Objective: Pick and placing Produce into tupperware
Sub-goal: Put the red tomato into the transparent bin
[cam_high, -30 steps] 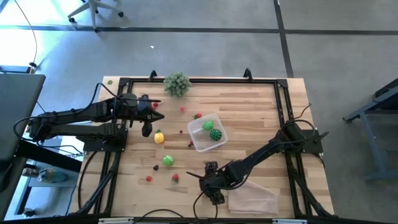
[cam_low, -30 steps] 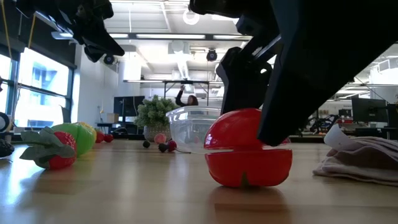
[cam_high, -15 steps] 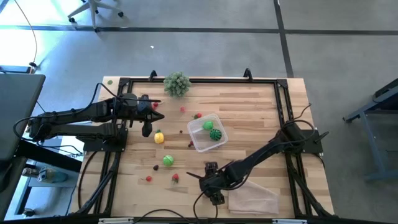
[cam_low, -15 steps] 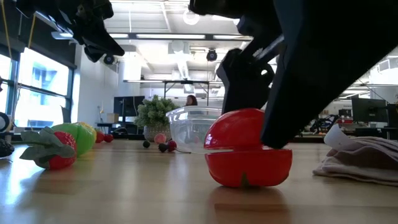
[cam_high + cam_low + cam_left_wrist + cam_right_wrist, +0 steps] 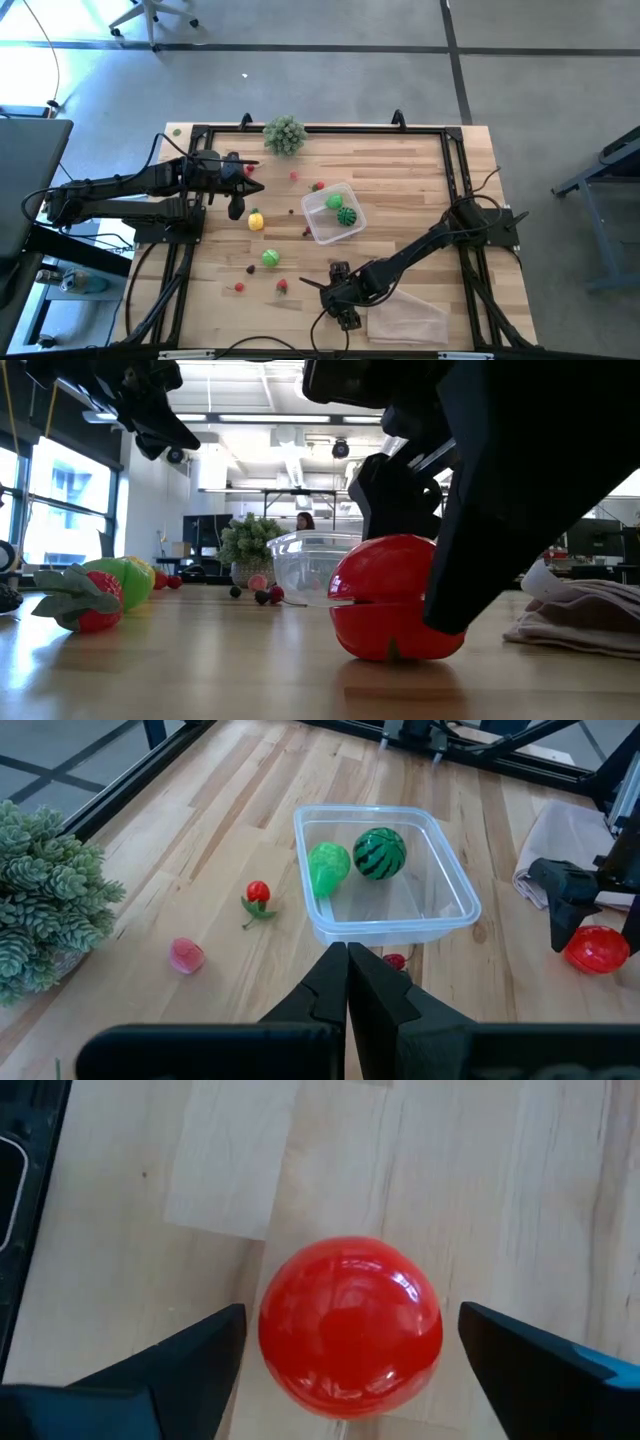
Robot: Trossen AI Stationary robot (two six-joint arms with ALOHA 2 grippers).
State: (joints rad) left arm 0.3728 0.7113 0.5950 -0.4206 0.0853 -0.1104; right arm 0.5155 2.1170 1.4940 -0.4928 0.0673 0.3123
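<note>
Right wrist view centres a glossy, round red tomato [image 5: 350, 1325] on pale plank wood, the right gripper's [image 5: 350, 1350] fingers spread either side, not touching. Left gripper [image 5: 348, 982] — pressed together — hovers before the clear, rounded-square tupperware [image 5: 455, 878], mid-frame, in which a striped melon ball [image 5: 380, 853] sits.

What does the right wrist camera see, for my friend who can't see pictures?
A shiny red ball-shaped fruit sits on the wooden table, seen from right above. The right pincer is open around it, one dark finger on each side, with a gap left between each finger and the fruit.
</note>
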